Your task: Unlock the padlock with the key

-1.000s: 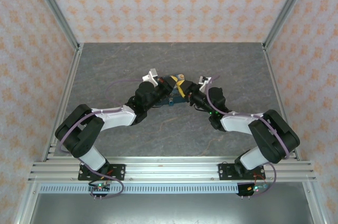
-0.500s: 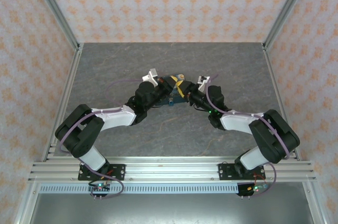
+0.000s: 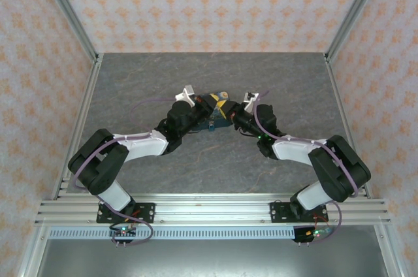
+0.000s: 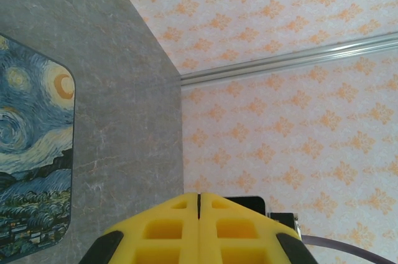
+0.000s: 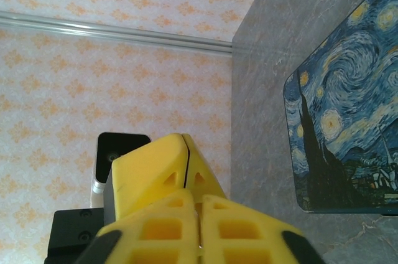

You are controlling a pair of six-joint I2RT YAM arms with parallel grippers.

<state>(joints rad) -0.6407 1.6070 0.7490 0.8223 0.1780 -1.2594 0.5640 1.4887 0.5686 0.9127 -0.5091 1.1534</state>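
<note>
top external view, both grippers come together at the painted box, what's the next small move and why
Probably hold the left gripper steady and ease the right gripper slightly toward it. Both look shut, tips nearly meeting at the blue box; whether they pinch the padlock and key is too small to tell, so go slowly.

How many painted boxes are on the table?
1. The box lies at the middle of the table, between the left gripper and the right gripper. Another could be hidden beneath them.
</note>
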